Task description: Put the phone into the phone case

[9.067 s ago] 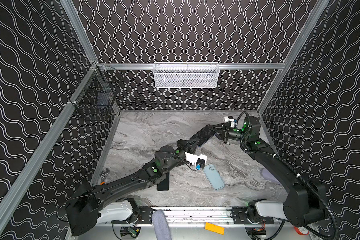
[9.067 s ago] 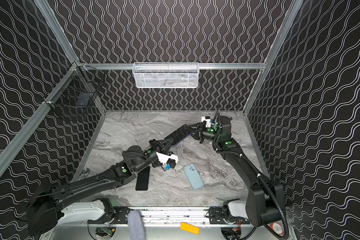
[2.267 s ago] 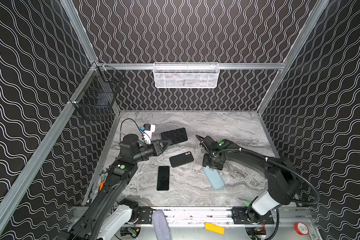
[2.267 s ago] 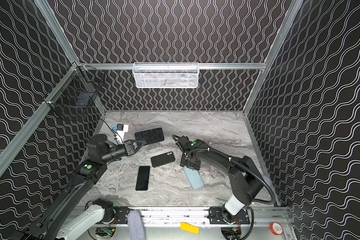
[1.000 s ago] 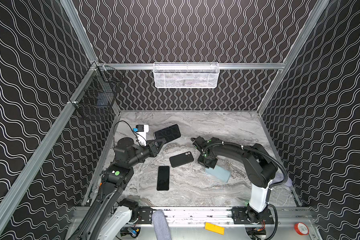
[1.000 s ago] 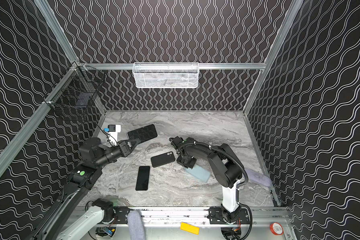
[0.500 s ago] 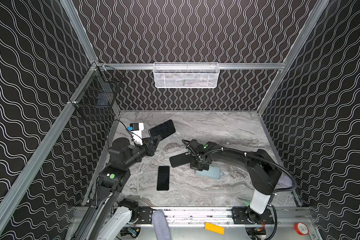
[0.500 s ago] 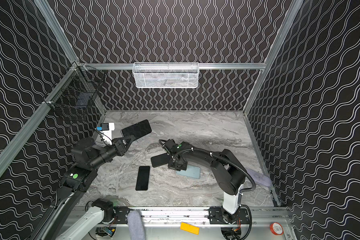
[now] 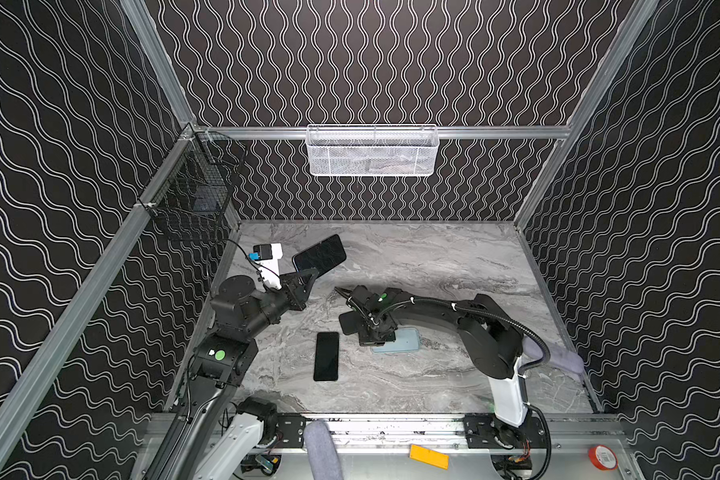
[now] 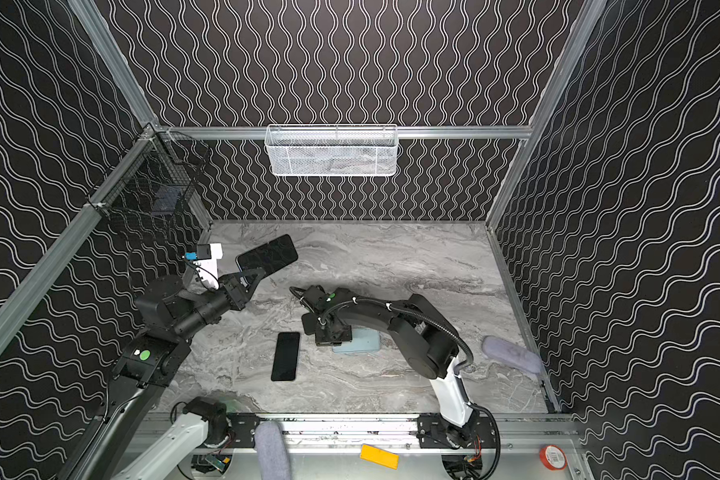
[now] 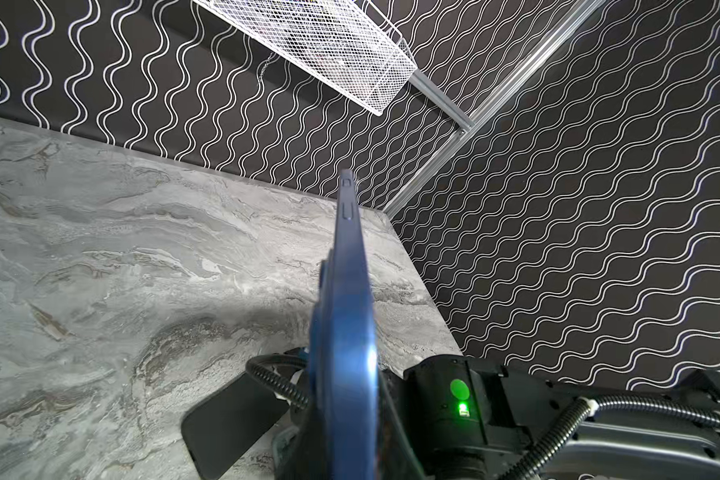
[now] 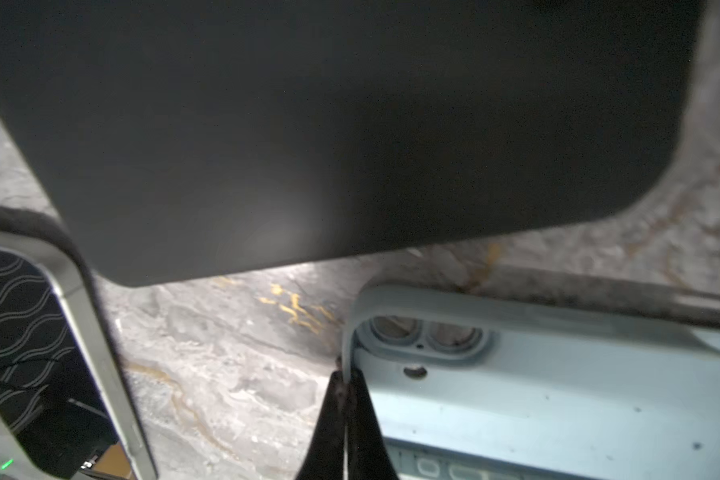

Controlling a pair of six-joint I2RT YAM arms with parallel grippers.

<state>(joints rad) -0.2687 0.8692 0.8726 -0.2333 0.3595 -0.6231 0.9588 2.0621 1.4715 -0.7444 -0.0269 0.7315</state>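
The left hand point(image 9: 308, 275) is clamped narrowly on a dark blue slab-shaped phone with a glossy black screen point(image 9: 319, 257). It holds the phone tilted in the air above the far left of the grey marbled tabletop point(image 9: 433, 266). The left wrist view shows this phone point(image 11: 346, 291) edge-on. The right hand point(image 9: 376, 341) is down near the middle of the tabletop. Its fingertips point(image 12: 333, 399) are pinched together on the rim of a pale blue soft phone case point(image 9: 406, 341), which lies flat; the right wrist view shows the pinch beside the camera cut-outs. A matte black rounded case point(image 9: 347, 324) sits just left of that hand. A flat black phone with a silver edge point(image 9: 326, 356) lies nearer and further left, apart from the pale blue case.
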